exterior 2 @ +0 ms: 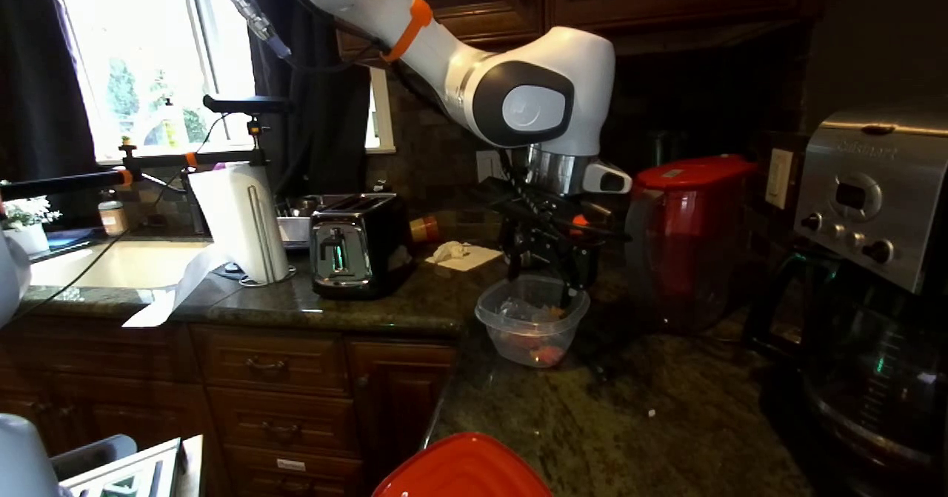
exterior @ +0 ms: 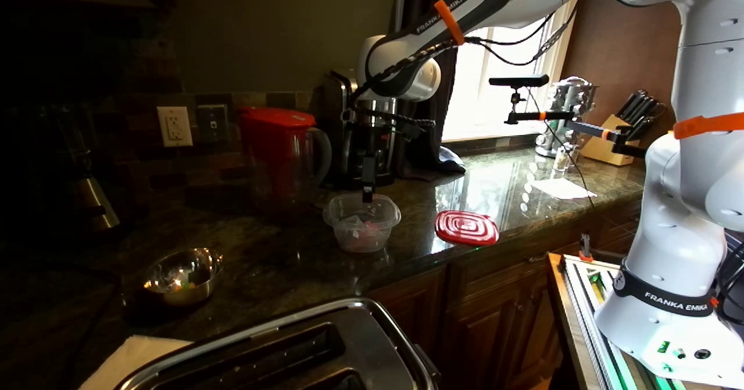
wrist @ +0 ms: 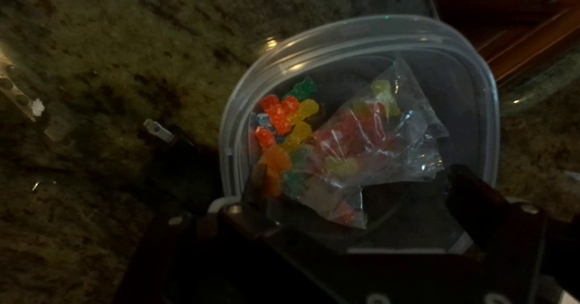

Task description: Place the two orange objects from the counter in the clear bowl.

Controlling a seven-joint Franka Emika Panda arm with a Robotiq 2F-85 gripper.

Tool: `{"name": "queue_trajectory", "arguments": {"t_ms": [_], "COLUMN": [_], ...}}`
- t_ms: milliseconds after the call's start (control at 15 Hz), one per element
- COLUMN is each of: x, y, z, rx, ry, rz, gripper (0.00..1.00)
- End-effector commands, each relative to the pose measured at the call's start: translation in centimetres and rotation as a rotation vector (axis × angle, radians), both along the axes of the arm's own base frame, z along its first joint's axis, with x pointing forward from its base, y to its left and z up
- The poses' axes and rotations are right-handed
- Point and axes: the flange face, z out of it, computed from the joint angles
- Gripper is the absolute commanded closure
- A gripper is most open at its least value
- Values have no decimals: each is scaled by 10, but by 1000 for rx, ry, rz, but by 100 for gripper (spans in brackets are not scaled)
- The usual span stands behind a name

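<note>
On the counter (exterior 2: pixel 629 408), holding pincer (wrist: pixel 358 177) spread over the clear bowl (wrist: pixel 385 30) with orange candy (wrist: pixel 276 158) inside, likely for contained release.

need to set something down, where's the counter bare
The counter looks bare between the clear bowl, metal bowl and toaster, and mostly bare between the red lid and coffee maker, save a white scrap. Crowded at the clear bowl: the gripper hangs over it, near the pitcher.

The dark speckled counter (exterior 2: pixel 629 408) carries a clear bowl (exterior 2: pixel 503 325), metal bowl (exterior: pixel 192 296), red lid (exterior: pixel 467 228), red pitcher (exterior: pixel 276 151) and toaster (exterior 2: pixel 344 252).
</note>
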Motion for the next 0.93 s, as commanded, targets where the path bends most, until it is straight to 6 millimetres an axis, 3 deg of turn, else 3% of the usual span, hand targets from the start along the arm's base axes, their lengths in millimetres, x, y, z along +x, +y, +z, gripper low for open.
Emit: {"name": "queue_trajectory", "arguments": {"t_ms": [0,600,867], "x": [6,9,14], "y": [-4,-7,-17], "z": [-3,-1,14], "rx": [-32,-61,-64], "ry": [-6,-17,-87], "rz": [2,16,-72], "gripper": [0,0,0]}}
